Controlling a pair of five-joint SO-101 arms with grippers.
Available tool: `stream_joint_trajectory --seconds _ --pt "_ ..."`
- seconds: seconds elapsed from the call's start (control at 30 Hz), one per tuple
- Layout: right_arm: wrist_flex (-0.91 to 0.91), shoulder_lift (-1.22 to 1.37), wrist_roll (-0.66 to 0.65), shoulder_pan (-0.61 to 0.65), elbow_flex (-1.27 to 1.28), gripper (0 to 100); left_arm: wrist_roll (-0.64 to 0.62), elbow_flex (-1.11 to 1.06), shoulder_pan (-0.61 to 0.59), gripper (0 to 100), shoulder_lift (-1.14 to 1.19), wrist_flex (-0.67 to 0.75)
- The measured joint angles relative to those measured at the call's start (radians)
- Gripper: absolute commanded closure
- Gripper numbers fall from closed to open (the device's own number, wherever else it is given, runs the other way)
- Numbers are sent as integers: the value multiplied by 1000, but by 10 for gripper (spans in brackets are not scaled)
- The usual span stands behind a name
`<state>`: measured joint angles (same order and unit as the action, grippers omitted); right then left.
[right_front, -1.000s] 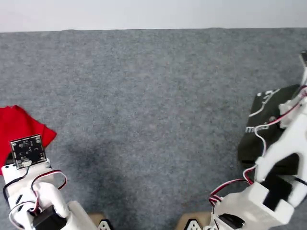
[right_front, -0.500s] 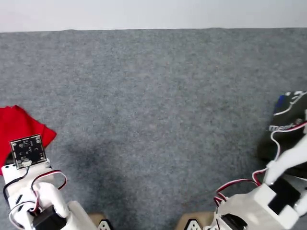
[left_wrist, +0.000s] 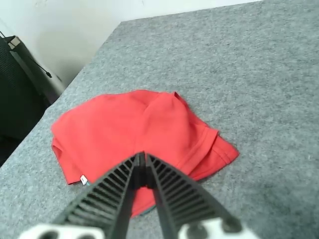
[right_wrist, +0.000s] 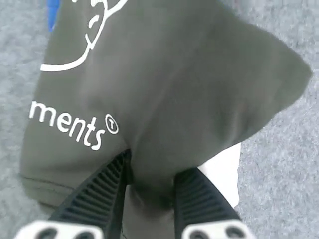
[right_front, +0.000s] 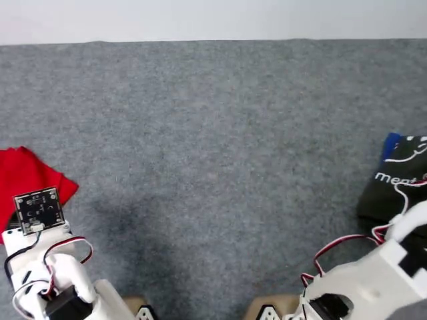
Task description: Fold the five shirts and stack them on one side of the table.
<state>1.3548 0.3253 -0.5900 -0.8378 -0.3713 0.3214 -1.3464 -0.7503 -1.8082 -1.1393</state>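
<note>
The dark shirt [right_wrist: 174, 89] with white print hangs from the right hand at the right edge of the grey worktop [right_front: 213, 133], partly cut off by the edge of the high view. The right hand [right_wrist: 152, 172] is pinching a fold of it: the cloth gathers and puckers between the two ribbed black fingers, which sit on either side of the fold near the printed lettering. A strip of blue cloth [right_front: 391, 141] shows at the far corner of this shirt, touching it, and a small white patch [right_wrist: 225, 169] shows just beside the pinched fold; what either belongs to cannot be told. The right arm [right_front: 373, 283] crosses the near right corner of the high view, its red and white wires looping up toward the shirt.

The red shirt [left_wrist: 124, 129] lies flat and crumpled at the left edge of the worktop, well apart from the dark one, with one sleeve or corner sticking out toward the middle. The left hand [left_wrist: 141, 163] is pressed together, its fingers meeting at the tips with nothing between them, and the tips sit over the near part of the red shirt; whether they touch the cloth cannot be told. The left arm [right_front: 47, 267] stands at the near left corner, just beside the red shirt. A pale wall [right_front: 213, 20] runs behind the far edge of the worktop
</note>
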Motion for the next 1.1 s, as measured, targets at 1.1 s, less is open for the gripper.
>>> stream_joint_trajectory --seconds 1.1 --pt "399 358 -80 -26 -796 979 0 -3 0 994 0 0"
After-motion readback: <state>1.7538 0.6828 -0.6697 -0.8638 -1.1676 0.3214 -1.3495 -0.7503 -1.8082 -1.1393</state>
